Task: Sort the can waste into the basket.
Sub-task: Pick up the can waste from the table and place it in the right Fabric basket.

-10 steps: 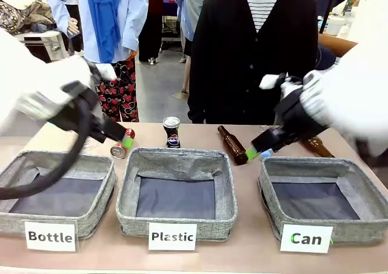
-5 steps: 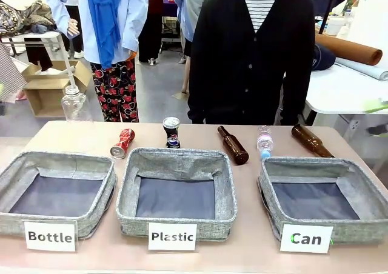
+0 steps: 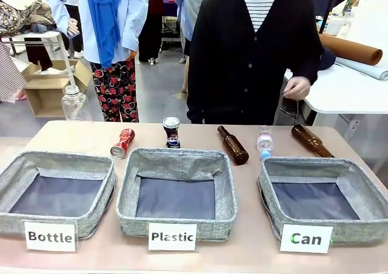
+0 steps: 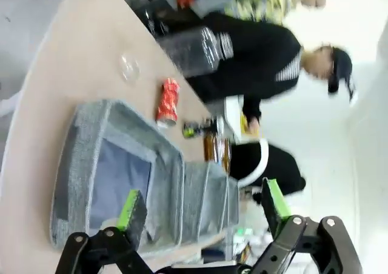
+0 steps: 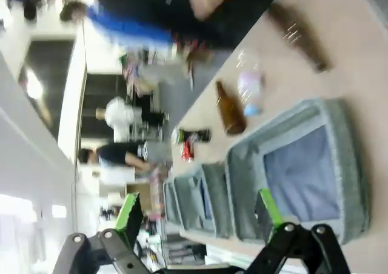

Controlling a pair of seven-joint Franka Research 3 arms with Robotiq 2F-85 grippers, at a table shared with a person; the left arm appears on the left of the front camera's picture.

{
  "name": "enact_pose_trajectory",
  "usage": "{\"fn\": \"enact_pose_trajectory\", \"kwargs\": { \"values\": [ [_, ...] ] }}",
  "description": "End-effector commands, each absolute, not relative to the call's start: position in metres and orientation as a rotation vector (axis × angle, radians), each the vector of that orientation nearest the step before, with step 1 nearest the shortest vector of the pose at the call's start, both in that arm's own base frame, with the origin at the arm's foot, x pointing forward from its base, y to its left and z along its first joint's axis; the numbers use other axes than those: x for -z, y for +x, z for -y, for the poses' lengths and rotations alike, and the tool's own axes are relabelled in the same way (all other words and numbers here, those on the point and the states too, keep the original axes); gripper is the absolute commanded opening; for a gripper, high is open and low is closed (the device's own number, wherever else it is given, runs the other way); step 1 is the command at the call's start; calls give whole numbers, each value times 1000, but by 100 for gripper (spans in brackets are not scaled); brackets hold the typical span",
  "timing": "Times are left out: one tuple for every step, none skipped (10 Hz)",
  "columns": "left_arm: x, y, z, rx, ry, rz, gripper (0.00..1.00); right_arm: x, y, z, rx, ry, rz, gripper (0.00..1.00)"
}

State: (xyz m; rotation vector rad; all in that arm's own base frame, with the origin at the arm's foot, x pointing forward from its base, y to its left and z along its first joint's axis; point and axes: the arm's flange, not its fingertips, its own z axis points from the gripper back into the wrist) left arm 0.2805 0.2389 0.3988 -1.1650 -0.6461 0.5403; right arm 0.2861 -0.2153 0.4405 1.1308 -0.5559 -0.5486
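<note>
The dented red can [image 3: 122,143] lies on its side beside the Bottle basket [image 3: 60,159]. The Pepsi can [image 3: 171,132] stands upright behind the Plastic basket [image 3: 179,156]. The Can basket [image 3: 306,163] sits far right. The left gripper [image 4: 201,198] and right gripper [image 5: 199,208] hang high, jaws spread and empty. The upright can looks easiest to take first, pinched across its body.

Each grey basket wore a white label on its near face. The left label [image 3: 50,236], on the left basket [image 3: 54,162], read "Bottle" in black. The middle label [image 3: 173,237], on the middle basket [image 3: 179,157], read "Plastic". The right label [image 3: 306,239], on the right basket [image 3: 321,163], read "Can", with a green C. The dark can [image 3: 171,132] behind the middle basket showed a round Pepsi mark; print on the red can [image 3: 123,143] was too small to read
</note>
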Motion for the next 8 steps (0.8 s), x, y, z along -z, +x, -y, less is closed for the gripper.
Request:
{"fn": "enact_pose_trajectory", "kwargs": {
  "values": [
    [-405,273,-235,-440,-1164,626,100,-452,287,200,464,1147,532,100],
    [-405,273,-235,-440,-1164,626,100,-452,287,200,464,1147,532,100],
    [-405,273,-235,-440,-1164,626,100,-452,287,200,464,1147,532,100],
    [-405,273,-235,-440,-1164,626,100,-452,287,200,464,1147,532,100],
    [-405,273,-235,-440,-1164,626,100,-452,287,200,464,1147,532,100],
    [-406,275,-231,-473,-1170,614,100,-452,287,200,464,1147,532,100],
    [-429,291,-199,-225,-1040,600,100,-452,287,200,464,1147,532,100],
    [-447,311,-163,2,-972,573,100,-452,287,200,464,1147,532,100]
  ]
}}
